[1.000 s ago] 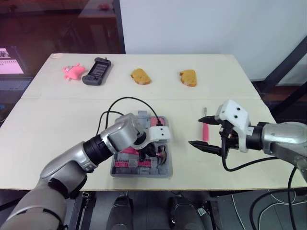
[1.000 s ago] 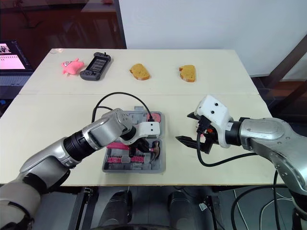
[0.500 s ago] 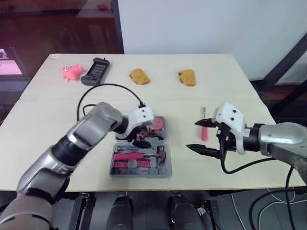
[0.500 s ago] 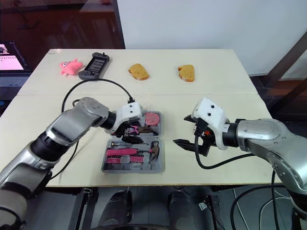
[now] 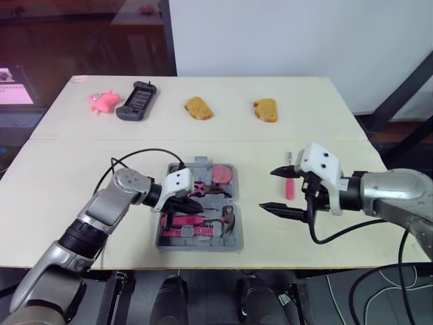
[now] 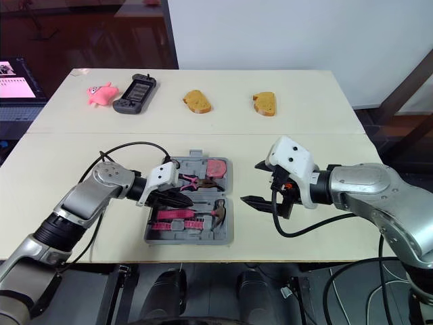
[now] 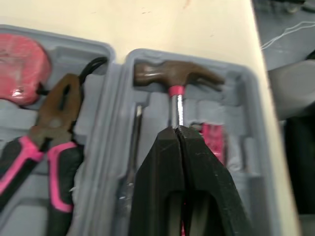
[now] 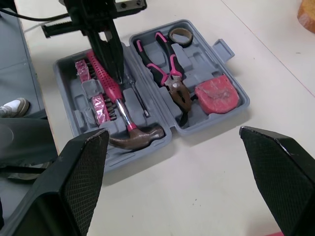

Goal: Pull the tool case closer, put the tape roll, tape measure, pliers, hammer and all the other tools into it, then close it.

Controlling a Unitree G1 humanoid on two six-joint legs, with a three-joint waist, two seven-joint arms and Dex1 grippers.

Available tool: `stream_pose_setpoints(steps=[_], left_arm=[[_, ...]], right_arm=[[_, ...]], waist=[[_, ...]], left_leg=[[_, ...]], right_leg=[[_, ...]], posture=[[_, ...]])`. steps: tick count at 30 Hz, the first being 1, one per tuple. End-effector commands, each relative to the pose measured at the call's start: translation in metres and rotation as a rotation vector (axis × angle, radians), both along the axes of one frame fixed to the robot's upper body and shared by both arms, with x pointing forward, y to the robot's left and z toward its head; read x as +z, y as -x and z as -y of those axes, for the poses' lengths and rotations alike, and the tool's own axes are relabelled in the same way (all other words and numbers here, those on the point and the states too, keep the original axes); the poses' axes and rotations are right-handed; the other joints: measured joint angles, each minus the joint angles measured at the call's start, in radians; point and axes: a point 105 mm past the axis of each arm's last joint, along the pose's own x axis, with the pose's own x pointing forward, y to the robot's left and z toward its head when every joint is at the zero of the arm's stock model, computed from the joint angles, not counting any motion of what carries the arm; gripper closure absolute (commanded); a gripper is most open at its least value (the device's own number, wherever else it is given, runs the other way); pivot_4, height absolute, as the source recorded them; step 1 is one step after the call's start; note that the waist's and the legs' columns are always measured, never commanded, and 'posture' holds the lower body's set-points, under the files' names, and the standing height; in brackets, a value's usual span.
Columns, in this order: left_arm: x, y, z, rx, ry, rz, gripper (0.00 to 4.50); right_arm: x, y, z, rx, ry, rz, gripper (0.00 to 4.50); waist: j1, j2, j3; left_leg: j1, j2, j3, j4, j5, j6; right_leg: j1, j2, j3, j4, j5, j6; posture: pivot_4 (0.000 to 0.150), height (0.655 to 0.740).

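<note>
The grey tool case (image 5: 233,238) lies open near the table's front edge. In it are the hammer (image 8: 138,136), pink-handled pliers (image 8: 162,69), a red tape measure (image 8: 216,92), a tape roll (image 8: 179,35) and pink bits. My left gripper (image 5: 195,202) is shut, its tips over the hammer's handle in the case's near half. My right gripper (image 5: 276,191) hangs open wide just right of the case. A pink-handled tool (image 5: 289,185) lies on the table behind its fingers.
Along the far side of the table lie a pink toy (image 5: 101,100), a black handheld device (image 5: 137,101) and two bread slices (image 5: 198,107) (image 5: 265,110). A black cable (image 5: 135,157) loops from my left wrist.
My left arm has drawn back to the left, and its fingers have shifted from the pliers' side to the hammer's handle. The right gripper has hardly moved.
</note>
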Motion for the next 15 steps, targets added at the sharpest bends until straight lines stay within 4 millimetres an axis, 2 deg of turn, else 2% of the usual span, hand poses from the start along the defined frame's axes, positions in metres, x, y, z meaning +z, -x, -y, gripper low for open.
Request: stream_pose_setpoints(steps=[1,8,15], left_arm=[[-0.001,-0.002,-0.004,-0.001,0.01,0.049,4.46],[-0.018,0.007,-0.005,-0.023,-0.005,0.021,4.46],[-0.044,0.014,-0.009,-0.003,-0.042,-0.011,4.46]], right_arm=[[0.007,0.002,-0.003,0.022,-0.003,0.026,0.0],[0.007,0.002,-0.003,0.023,-0.004,0.026,0.0],[0.007,0.001,-0.003,0.022,-0.001,0.025,0.0]], waist=[[-0.001,0.0,0.0],[-0.003,0.0,0.0],[-0.002,0.001,0.0]], left_leg=[[0.0,0.0,0.0,0.0,0.0,0.0],[0.0,0.0,0.0,0.0,0.0,0.0],[0.0,0.0,0.0,0.0,0.0,0.0]], right_leg=[[0.0,0.0,0.0,0.0,0.0,0.0],[0.0,0.0,0.0,0.0,0.0,0.0],[0.001,0.0,0.0,0.0,0.0,0.0]], posture=[[0.15,0.7207],[0.15,0.7207],[0.15,0.7207]])
